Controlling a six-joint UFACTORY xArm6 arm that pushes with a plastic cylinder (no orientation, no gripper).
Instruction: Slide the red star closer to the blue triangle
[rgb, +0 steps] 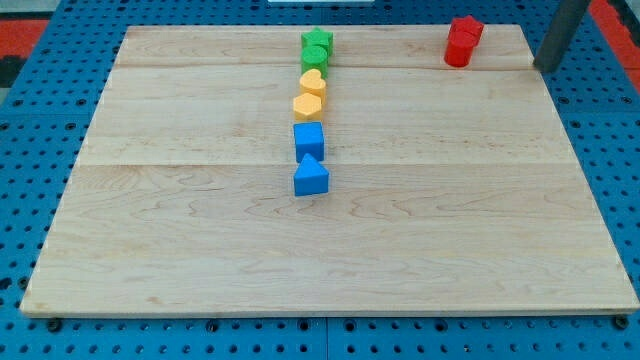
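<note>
The wooden board (200, 260) holds 8 blocks. The rod carries no claw; my tip (545, 66) rests at the board's top right edge, right of the red star (463, 41) and apart from it. A column runs down the middle: green star (317, 42), green block (315, 56), yellow heart (314, 82), yellow hexagon (308, 105), blue cube (309, 140), blue triangle (311, 177).

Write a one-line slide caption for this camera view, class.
My tip sits right of the red star, far from the blue triangle ending the central block column.
</note>
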